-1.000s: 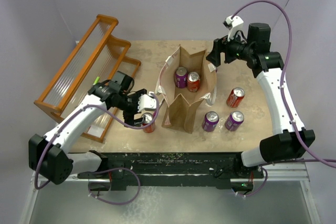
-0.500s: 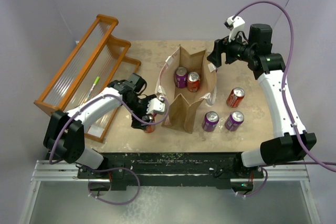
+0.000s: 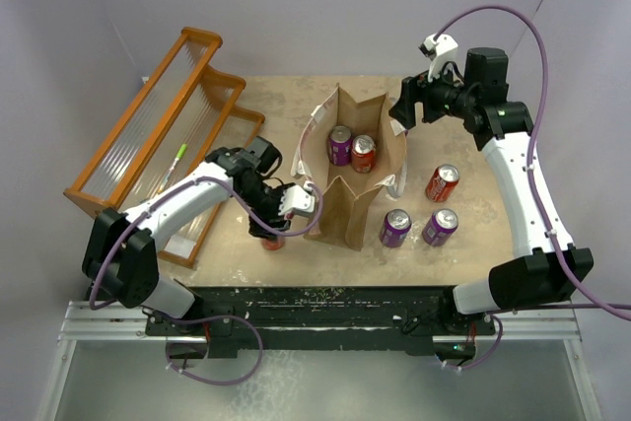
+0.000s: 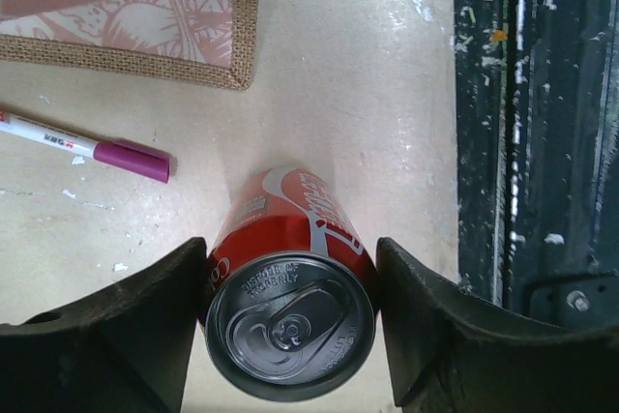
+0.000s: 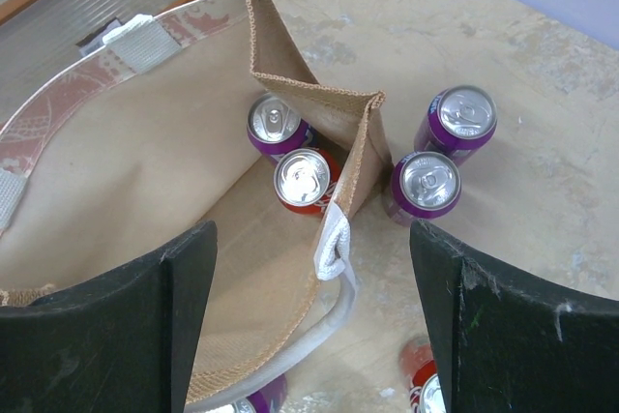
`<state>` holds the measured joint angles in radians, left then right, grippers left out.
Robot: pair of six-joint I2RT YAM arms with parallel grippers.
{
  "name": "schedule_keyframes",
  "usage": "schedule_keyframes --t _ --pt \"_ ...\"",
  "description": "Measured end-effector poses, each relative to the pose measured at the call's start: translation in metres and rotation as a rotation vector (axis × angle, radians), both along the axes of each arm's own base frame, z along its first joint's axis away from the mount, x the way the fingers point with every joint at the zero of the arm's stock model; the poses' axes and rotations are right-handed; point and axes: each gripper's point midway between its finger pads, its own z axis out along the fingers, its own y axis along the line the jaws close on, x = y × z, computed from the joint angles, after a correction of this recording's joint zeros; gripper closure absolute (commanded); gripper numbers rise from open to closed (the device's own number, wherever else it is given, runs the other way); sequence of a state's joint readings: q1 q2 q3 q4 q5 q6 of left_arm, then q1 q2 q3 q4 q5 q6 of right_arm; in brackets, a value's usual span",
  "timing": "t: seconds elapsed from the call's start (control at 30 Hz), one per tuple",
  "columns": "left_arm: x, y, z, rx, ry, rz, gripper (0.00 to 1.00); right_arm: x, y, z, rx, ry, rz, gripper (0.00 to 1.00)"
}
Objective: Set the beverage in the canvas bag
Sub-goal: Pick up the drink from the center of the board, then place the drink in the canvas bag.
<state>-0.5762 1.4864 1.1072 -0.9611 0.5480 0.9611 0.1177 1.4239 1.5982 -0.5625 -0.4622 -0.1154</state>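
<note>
Left gripper (image 4: 290, 273) clamps the upright red can (image 4: 288, 229) on the counter (image 4: 348, 94) beside the canvas bag's (image 3: 347, 209) near-left corner, right gripper (image 5: 314, 287) hangs apart over the bag; we judge a firm squeeze and straight lift should clear the rim.

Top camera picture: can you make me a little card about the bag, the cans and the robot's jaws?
Bag: tall tan-brown canvas bag with white loop handles, upright, open
Inside bag: purple aluminium can and red aluminium can, upright
Right of bag: another red can, two more purple cans
Left jaws: either side of a red soda can left of bag
Right jaws: open, above bag
</note>
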Motion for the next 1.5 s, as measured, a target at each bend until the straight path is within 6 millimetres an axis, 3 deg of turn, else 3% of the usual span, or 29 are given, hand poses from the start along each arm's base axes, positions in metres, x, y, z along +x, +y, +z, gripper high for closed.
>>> schedule_keyframes --t 0.17,0.33,0.63,0.8,0.9,1.0,1.2,1.37,1.5 --pt "0.005 -0.004 0.048 -0.014 -0.022 -0.016 1.00 0.000 0.000 0.000 -0.002 -0.001 0.000 0.19" --pt "0.015 -0.011 0.135 -0.104 -0.168 -0.052 1.00 0.007 0.000 -0.003 -0.008 0.004 0.000 0.19" --pt "-0.009 -0.001 0.266 -0.302 -0.431 -0.047 1.00 0.032 0.003 0.003 -0.006 -0.004 0.000 0.20" --pt "0.011 -0.024 0.306 -0.411 -0.488 -0.032 1.00 0.036 0.004 0.008 -0.002 -0.017 0.001 0.20" --pt "0.038 -0.050 0.307 -0.438 -0.468 -0.040 1.00 0.037 0.004 0.009 0.000 -0.025 0.001 0.20" --pt "0.071 -0.080 0.289 -0.431 -0.432 -0.045 1.00 0.038 0.005 0.012 0.007 -0.033 -0.001 0.19" --pt "0.124 -0.129 0.223 -0.371 -0.337 -0.061 1.00 0.026 0.004 0.017 0.019 -0.050 -0.007 0.18" --pt "0.146 -0.150 0.166 -0.295 -0.275 -0.087 1.00 0.013 0.001 0.027 0.023 -0.078 -0.010 0.18" --pt "0.152 -0.161 0.131 -0.234 -0.259 -0.126 1.00 0.011 -0.006 0.027 0.023 -0.083 -0.026 0.18"
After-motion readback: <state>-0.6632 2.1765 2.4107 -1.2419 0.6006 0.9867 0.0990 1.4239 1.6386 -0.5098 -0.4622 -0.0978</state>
